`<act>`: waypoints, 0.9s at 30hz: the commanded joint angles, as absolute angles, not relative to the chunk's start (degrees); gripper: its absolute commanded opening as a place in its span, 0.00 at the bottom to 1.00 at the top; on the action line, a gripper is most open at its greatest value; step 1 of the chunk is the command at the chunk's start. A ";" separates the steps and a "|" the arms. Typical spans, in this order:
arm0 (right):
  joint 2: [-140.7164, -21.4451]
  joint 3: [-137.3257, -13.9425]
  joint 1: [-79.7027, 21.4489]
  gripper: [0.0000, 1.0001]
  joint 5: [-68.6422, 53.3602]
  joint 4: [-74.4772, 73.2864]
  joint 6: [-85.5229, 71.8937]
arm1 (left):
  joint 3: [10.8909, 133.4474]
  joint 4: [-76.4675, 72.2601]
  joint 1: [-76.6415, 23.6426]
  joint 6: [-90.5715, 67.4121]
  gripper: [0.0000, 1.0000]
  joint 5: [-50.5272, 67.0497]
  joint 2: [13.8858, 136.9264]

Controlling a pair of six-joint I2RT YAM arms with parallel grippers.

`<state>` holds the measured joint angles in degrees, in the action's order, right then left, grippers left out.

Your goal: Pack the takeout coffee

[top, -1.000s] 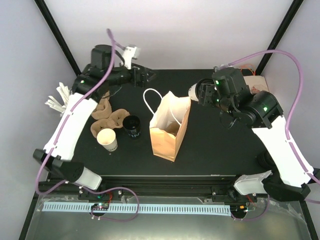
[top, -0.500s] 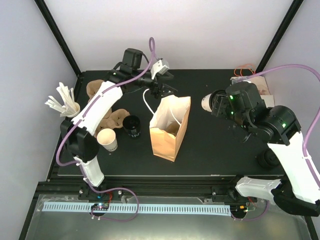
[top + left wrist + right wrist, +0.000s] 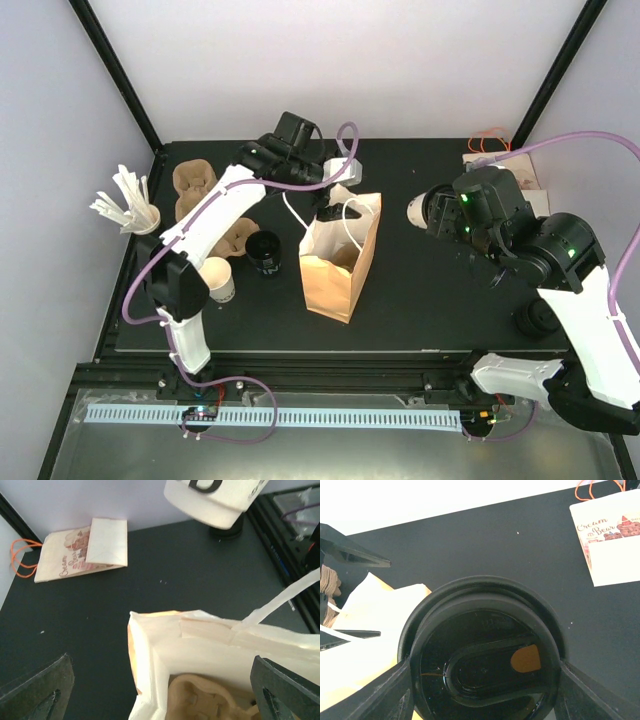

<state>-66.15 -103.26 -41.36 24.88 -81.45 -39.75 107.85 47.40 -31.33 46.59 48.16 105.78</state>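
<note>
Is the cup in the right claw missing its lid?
No, a black lid covers the cup that the right claw holds.

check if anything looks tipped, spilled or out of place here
The right gripper holds the lidded cup in its jaws on its side, base toward the paper bag, not upright. No spill shows on the table.

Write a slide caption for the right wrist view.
Right pincer grips a black-lidded coffee cup near the paper bag.
</note>
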 commanded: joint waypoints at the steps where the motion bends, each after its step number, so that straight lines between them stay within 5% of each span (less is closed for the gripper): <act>1: -65.33 -102.85 -41.13 0.48 24.93 -81.65 -41.02 | 109.42 49.47 -33.01 52.29 0.99 41.53 105.65; 5: -65.46 -102.80 -41.13 0.48 24.45 -81.98 -41.26 | 109.61 48.47 -34.39 51.76 0.93 35.41 106.51; 13: -65.50 -102.25 -41.08 0.48 24.03 -81.69 -41.83 | 109.02 48.20 -36.26 49.66 0.40 30.48 106.40; 17: -65.55 -102.19 -41.13 0.48 23.57 -81.47 -41.84 | 107.58 47.66 -36.87 48.50 0.04 27.56 105.64; 27: -65.30 -102.22 -41.13 0.48 23.60 -80.11 -41.35 | 108.45 42.20 -38.92 33.88 0.02 16.08 104.25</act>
<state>-65.84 -102.37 -41.36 23.40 -81.54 -41.08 107.39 44.23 -38.09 42.57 23.18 105.75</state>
